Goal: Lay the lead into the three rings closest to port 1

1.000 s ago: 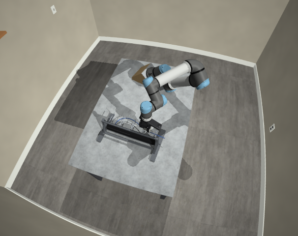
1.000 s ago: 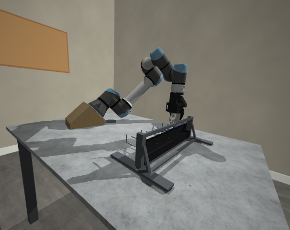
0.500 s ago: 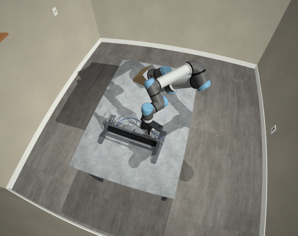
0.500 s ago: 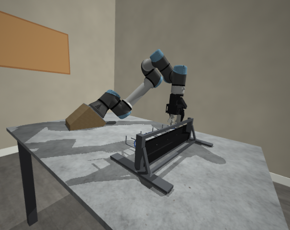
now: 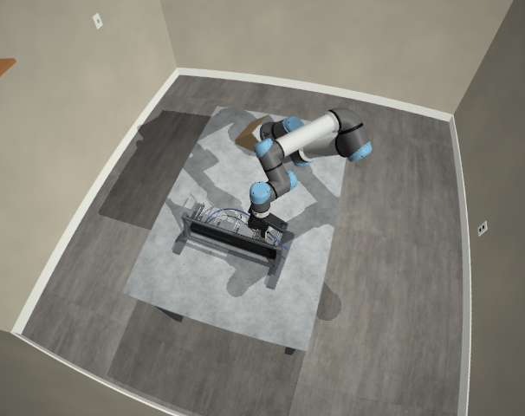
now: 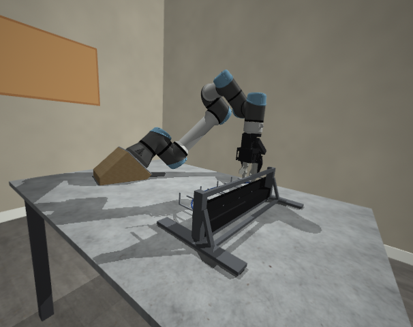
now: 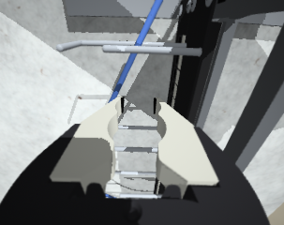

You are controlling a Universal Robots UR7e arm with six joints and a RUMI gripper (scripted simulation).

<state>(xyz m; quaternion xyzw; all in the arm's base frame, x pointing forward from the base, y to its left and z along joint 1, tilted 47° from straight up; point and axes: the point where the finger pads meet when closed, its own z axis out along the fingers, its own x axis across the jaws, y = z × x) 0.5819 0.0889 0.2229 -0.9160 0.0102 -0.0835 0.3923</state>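
Running blue lead point(image 7: 134, 56) slants past steel rings point(image 7: 132, 47) beside the rack point(image 6: 200, 197), just off the part-open, empty claw point(image 7: 137, 110). Grey marbled surface point(image 6: 305, 263), tan wedge base point(image 6: 118, 170), beige walls, orange board point(image 6: 41, 63).

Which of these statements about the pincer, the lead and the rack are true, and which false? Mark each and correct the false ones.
1. The pincer is clamped tight on the blue lead. False: its fingers stand apart and the lead runs just past their tips, free of them.
2. The rack stands upright on the grey table. True.
3. The pincer hangs over the middle of the table, far from the rack. False: it hangs right at the rack's top bar.
4. The arm's base sits on a brown wedge. True.
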